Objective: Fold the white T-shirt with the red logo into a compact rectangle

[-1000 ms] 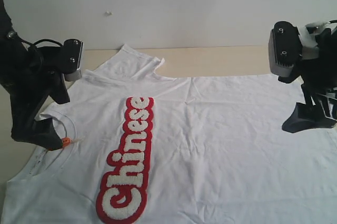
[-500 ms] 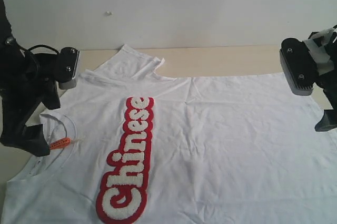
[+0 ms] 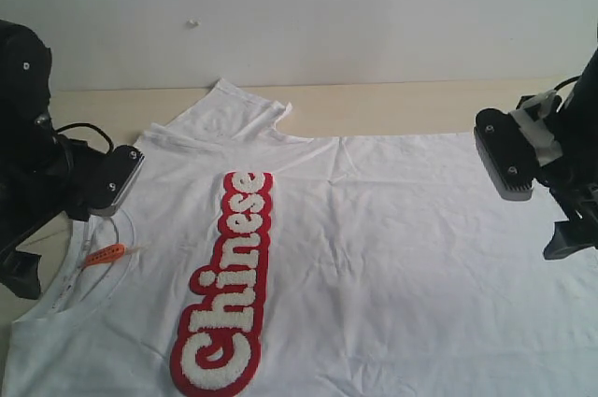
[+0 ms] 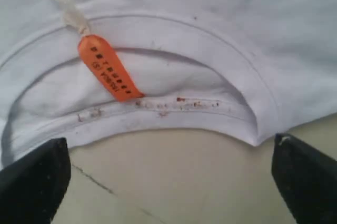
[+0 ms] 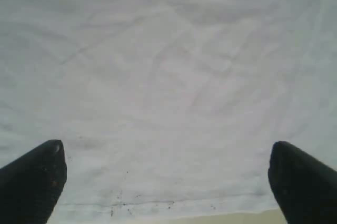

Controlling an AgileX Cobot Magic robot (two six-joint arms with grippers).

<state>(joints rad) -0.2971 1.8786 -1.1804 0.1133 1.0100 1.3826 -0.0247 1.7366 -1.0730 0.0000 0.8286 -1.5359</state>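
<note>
Pale wall (image 3: 327, 14) behind, white T-shirt (image 3: 392, 229) lay flat across the bench (image 3: 392, 103), red logo (image 3: 229, 280) up toward the left edge. Jaws on the left arm (image 3: 37, 182) stood spread wide at the collar (image 4: 200, 31), those on the right arm (image 3: 570, 154) spread wide over the hem (image 5: 184, 205), pinching nothing.

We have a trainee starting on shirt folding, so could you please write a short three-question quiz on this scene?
1. What colour is the tag at the T-shirt's collar? A green, B orange, C blue.
2. True or false: the T-shirt is already folded in half.
3. Fill in: the left gripper and the right gripper both stand ____, holding nothing.
Key: 1 B; 2 false; 3 open.
</note>
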